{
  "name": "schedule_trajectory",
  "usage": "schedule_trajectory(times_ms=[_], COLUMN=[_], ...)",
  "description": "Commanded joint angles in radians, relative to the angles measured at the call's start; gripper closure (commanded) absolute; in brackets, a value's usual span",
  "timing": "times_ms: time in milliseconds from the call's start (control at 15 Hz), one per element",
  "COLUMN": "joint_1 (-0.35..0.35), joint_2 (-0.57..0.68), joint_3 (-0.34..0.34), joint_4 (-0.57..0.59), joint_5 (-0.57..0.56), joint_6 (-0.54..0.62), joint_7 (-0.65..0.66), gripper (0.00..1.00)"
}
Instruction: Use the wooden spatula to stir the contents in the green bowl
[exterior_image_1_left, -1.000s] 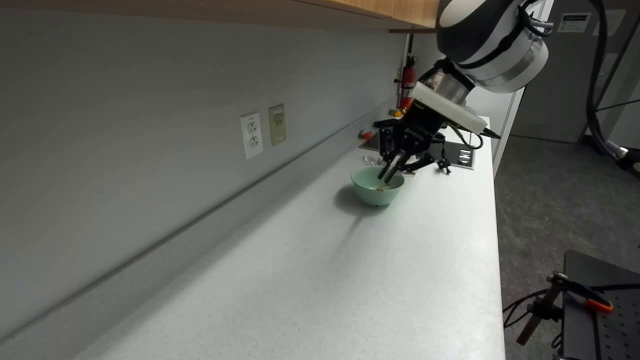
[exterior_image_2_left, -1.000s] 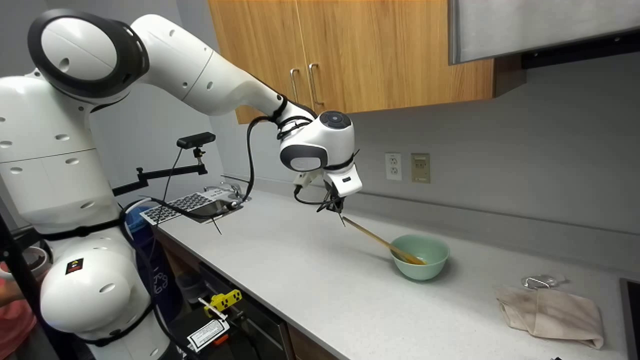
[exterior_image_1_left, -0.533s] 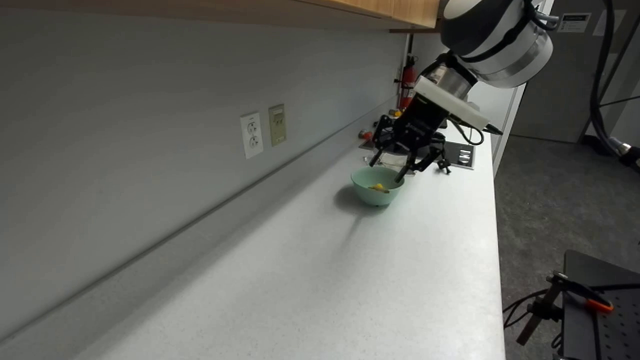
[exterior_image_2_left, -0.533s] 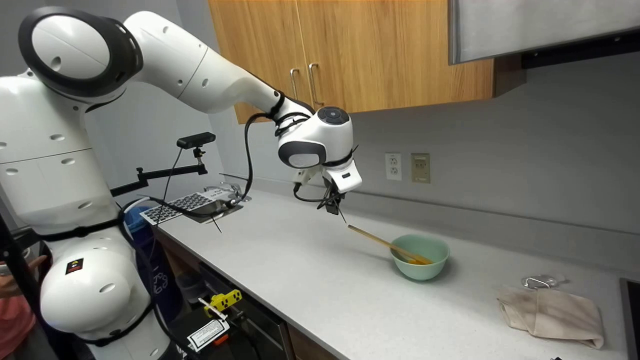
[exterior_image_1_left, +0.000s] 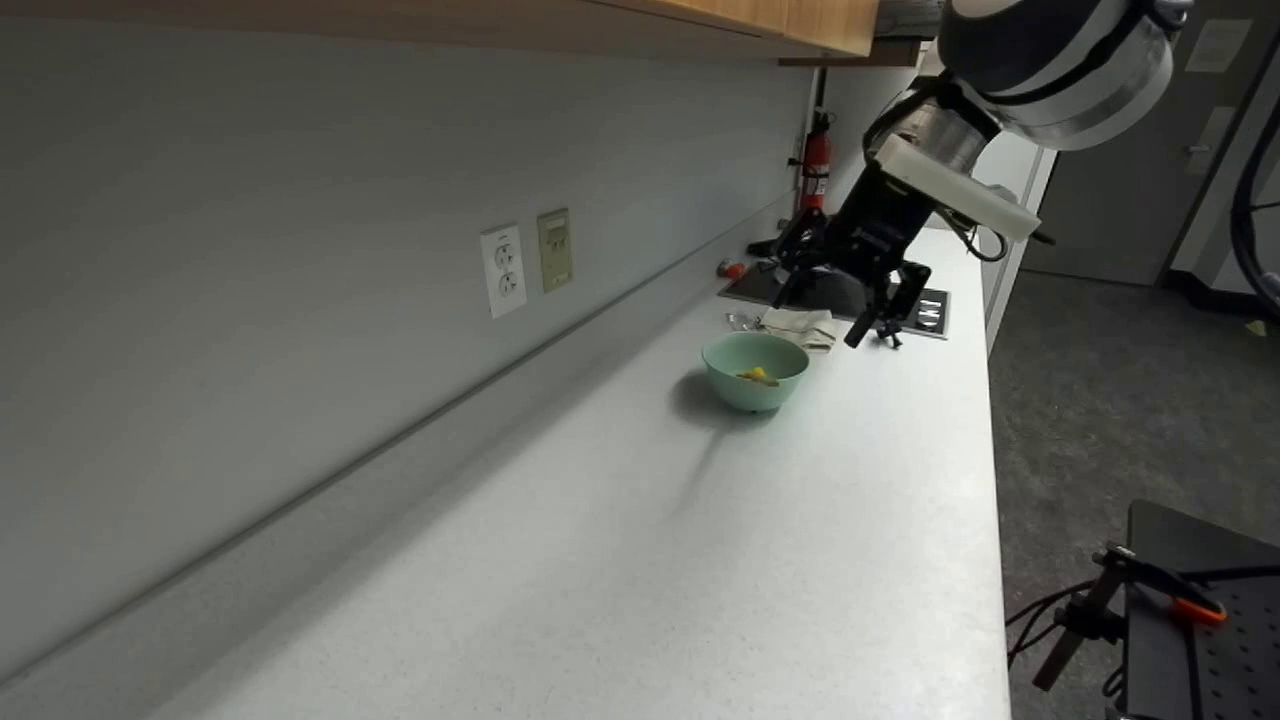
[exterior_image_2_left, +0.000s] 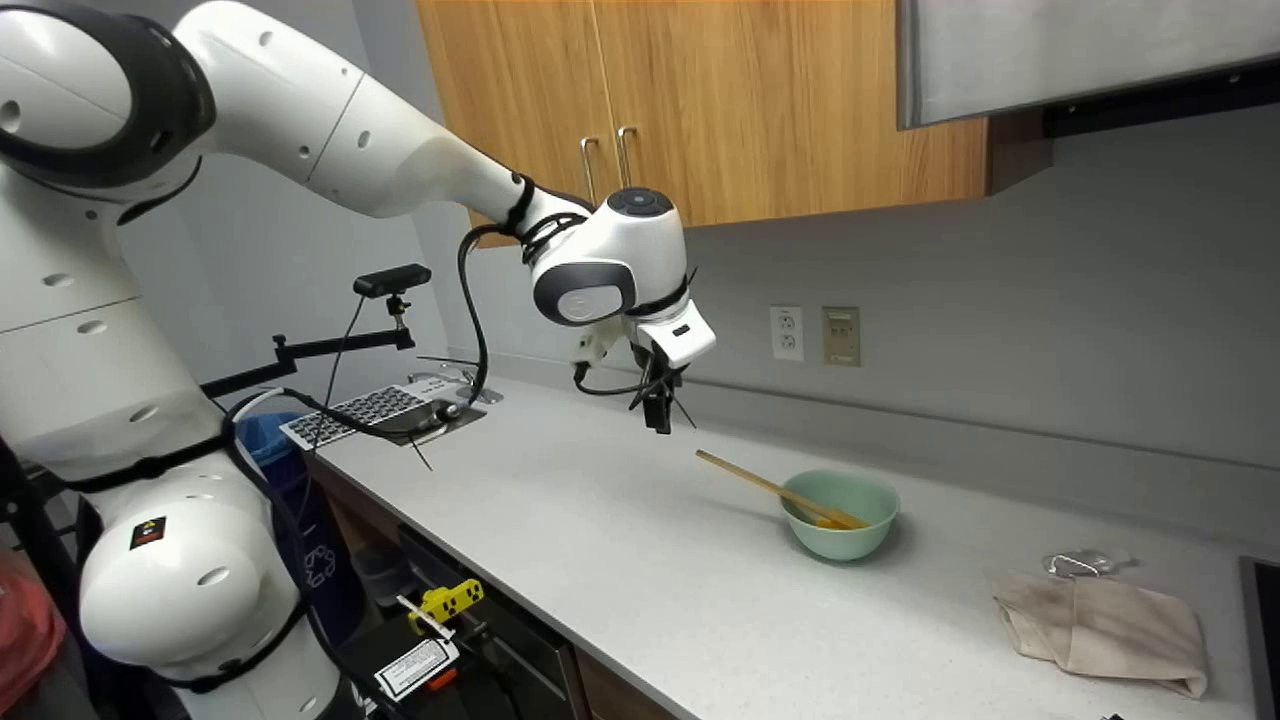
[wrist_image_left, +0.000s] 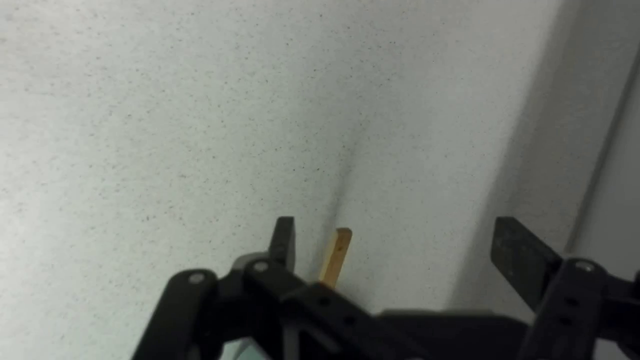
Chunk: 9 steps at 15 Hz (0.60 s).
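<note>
wooden cabinets above a pale counter, grey wall between

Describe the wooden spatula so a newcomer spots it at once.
Below the wooden cabinet, find the long pale countertop, then the green bowl standing on it. The wooden spatula slants out over the bowl's rim, its lower end inside. Thin, straight and tan, it differs from the smooth round bowl and the folded beige cloth.

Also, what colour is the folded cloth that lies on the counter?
Pale beige; the folded cloth shows best in an exterior view.
</note>
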Motion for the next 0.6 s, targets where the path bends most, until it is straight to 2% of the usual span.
schedule_trajectory(times_ms=[0,533], joint_1=[-0.017,-0.021], joint_2=[-0.141,-0.328], joint_3=[-0.006,-0.004], joint_4=[-0.082,-0.126], joint_5=[-0.080,-0.145], joint_6=[0.003,0.027], joint_7=[-0.008,-0.026], gripper=[0.00,0.00])
